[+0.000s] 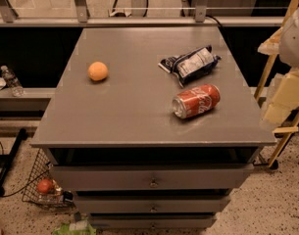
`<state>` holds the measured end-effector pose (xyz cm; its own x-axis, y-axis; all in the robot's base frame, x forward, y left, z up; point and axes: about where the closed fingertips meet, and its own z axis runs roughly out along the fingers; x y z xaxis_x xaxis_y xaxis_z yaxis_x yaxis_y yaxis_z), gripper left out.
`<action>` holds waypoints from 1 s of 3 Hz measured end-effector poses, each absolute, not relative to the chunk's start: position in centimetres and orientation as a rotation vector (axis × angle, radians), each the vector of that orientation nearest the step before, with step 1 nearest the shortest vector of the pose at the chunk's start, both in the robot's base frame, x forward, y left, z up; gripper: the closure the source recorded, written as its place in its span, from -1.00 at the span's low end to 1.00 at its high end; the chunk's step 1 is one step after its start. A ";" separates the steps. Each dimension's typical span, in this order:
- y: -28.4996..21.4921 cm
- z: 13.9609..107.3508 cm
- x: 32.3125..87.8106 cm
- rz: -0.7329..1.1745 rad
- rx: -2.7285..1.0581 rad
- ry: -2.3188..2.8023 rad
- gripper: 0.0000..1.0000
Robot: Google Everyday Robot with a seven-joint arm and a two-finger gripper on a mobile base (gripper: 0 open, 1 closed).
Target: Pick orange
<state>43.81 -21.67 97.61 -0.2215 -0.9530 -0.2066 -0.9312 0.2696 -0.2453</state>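
Note:
The orange (98,71) is a small, round, pale-orange fruit. It sits on the left part of the grey cabinet top (129,111), upright and alone. My gripper (285,99) shows as a pale shape at the right edge of the view. It is beyond the cabinet's right side, far from the orange and not touching anything on the top.
A red soda can (196,101) lies on its side on the right of the top. A dark crumpled chip bag (190,63) lies behind it. On the floor at the left is a wire basket (38,182) holding a redder fruit (44,186), and on a ledge farther back is a water bottle (11,80). A wooden frame (276,43) stands at the right.

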 end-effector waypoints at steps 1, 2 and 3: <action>-21.7 97.6 43.8 -0.098 -1.725 2.232 -1.00; -19.2 97.7 47.3 -0.076 -1.731 2.140 -1.00; -14.2 97.3 52.8 -0.030 -1.739 2.007 -1.00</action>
<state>52.75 -14.21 97.29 -0.0762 -0.9377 -0.3391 -0.9271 0.1917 -0.3220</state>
